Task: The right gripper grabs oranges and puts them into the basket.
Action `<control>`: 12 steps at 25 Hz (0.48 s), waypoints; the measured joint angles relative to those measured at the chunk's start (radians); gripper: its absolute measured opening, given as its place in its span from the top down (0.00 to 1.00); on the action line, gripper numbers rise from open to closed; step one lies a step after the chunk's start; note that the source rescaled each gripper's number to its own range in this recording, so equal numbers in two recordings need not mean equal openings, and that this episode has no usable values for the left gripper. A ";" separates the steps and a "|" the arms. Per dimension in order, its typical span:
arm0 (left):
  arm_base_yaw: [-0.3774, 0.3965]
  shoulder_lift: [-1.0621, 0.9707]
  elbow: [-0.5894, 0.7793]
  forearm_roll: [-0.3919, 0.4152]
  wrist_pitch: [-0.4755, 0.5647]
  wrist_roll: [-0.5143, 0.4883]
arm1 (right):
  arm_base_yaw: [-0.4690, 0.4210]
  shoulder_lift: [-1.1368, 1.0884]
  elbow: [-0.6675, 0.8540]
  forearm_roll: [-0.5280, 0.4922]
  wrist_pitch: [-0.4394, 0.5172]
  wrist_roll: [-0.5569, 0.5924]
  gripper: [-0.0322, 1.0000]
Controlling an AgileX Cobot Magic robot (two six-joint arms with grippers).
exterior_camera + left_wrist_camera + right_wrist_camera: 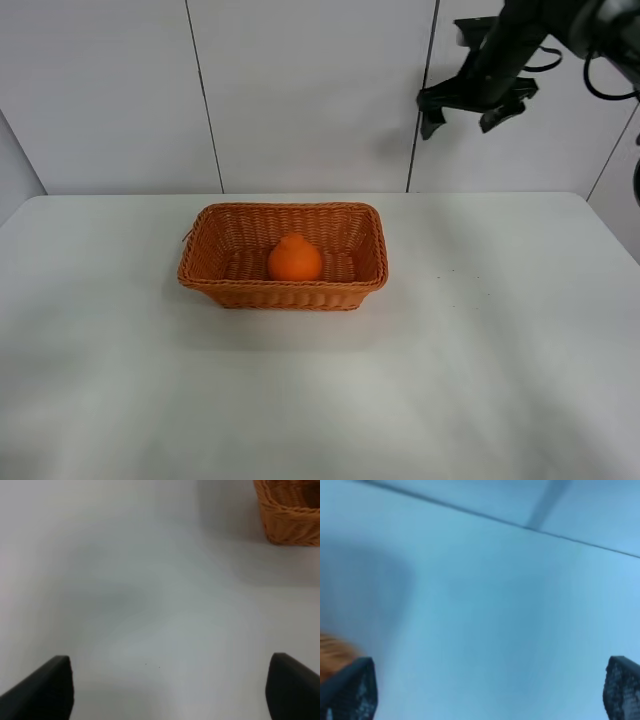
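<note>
— Jaws on the right gripper (462, 115), high view first: spread wide with nothing between them, hanging up in front of the wall, well apart from the basket (283, 295). Agreed?
— Agreed. The orange (294, 259) sits inside the basket, near the middle of its floor. I'd judge the placing done. No other fruit shows on the table (500, 350), so little seems left beyond the arm settling.
— And the left arm?
— Not in that view at all. The left wrist view shows the left gripper (170, 695) with its fingers far apart and empty over the table. One corner of the basket is cut off at the frame's edge, and the fruit is out of sight.
— Right wrist view?
— Blurred. Two dark fingers stand wide apart with nothing between them, which fits the high view. An orange-brown smear beside one finger could be the basket's rim or the fruit; I cannot tell which.
— Anything hidden?
— In the high view, the basket's near wall covers the strip of floor just behind it.
</note>
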 joint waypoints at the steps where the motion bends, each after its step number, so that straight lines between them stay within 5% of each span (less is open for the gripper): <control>1: 0.000 0.000 0.000 0.000 0.000 0.000 | -0.027 0.000 0.000 -0.001 0.000 0.000 0.00; 12: 0.000 0.000 0.000 0.000 0.000 0.000 | -0.085 -0.061 0.102 -0.001 0.000 -0.005 0.00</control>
